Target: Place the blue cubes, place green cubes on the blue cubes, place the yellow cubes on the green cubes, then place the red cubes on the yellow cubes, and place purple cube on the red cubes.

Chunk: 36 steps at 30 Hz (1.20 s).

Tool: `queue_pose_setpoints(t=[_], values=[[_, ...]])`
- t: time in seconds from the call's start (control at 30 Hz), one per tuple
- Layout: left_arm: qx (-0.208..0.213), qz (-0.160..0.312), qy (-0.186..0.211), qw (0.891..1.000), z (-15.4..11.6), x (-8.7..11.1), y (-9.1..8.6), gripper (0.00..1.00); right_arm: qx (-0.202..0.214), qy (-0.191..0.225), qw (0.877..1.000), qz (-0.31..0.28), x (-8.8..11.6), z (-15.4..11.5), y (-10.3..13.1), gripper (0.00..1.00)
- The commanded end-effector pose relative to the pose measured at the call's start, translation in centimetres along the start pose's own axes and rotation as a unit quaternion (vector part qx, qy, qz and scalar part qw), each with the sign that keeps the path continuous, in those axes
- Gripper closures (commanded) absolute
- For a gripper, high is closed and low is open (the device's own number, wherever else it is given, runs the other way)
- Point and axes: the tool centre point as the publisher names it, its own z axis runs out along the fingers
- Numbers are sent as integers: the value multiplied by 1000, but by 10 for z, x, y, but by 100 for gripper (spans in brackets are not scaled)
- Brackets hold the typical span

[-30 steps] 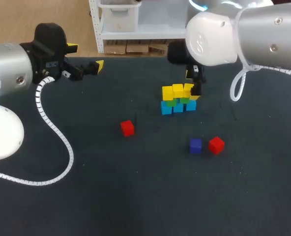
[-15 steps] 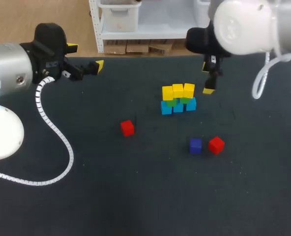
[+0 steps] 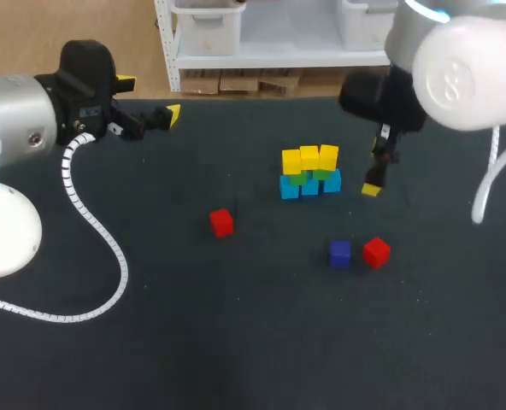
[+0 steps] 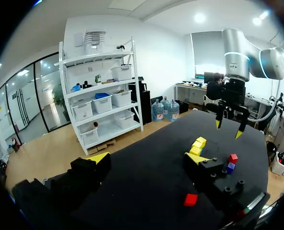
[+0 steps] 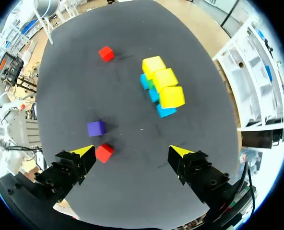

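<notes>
A three-layer wall stands mid-table: three yellow cubes (image 3: pixel 310 158) (image 5: pixel 165 79) on green cubes (image 3: pixel 297 178) on blue cubes (image 3: pixel 309 187). One red cube (image 3: pixel 221 222) lies alone to its left. A second red cube (image 3: pixel 376 252) (image 5: pixel 104 152) sits beside the purple cube (image 3: pixel 340 253) (image 5: pixel 96 128) nearer the front. My right gripper (image 3: pixel 377 175) (image 5: pixel 131 151) hangs open and empty just right of the wall, above the table; the red cube lies well below its fingertips. My left gripper (image 3: pixel 150 98) (image 4: pixel 147 160) is open and empty at the far left back edge.
The white coiled cable (image 3: pixel 91 222) of my left arm lies across the table's left side. Dark bare tabletop (image 3: pixel 261 325) spreads in front of the cubes.
My right gripper has pulled away from the top of the yellow row, moving right and toward the front of the table. The left arm and all cubes stay put.
</notes>
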Motion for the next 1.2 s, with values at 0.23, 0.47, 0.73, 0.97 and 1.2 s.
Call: queue_pose_setpoints(t=[0.23,0.47,0.73,0.97,1.2], values=[[4,1,-4,1000,-1,2,3,0,-8,35,999,31,17,29,28,0],[4,1,-4,1000,-1,2,3,0,-17,54,996,70,38,51,34,0],[4,1,-4,1000,-1,2,3,0,3,69,993,100,41,69,50,0],[4,1,-4,1000,-1,2,3,0,12,79,991,105,43,78,59,0],[4,1,-4,1000,-1,2,3,0,12,87,990,112,48,88,58,8]])
